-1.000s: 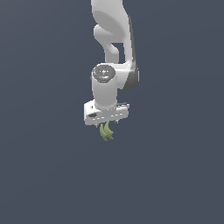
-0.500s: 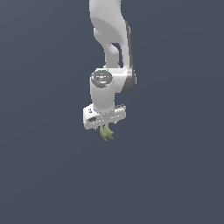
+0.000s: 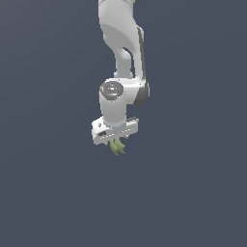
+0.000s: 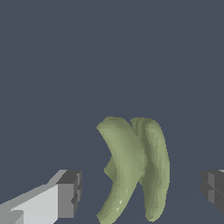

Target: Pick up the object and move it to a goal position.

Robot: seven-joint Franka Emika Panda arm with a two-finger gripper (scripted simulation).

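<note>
The object (image 3: 117,147) is a small olive-green bunch of curved, banana-like pieces, seen just under the white hand in the exterior view. In the wrist view the object (image 4: 127,162) lies between the two dark finger pads. One pad (image 4: 70,192) and the other pad (image 4: 214,188) each stand apart from it with a gap. My gripper (image 3: 116,143) is open around the object, and so it shows in the wrist view (image 4: 141,191). The fingertips are mostly hidden in the exterior view.
A plain dark grey-blue surface (image 3: 193,193) fills both views. No goal marker, other object or edge shows. The white arm (image 3: 120,38) rises toward the top of the exterior view.
The hand has come down a little toward the object over the last second. The object has stayed where it was.
</note>
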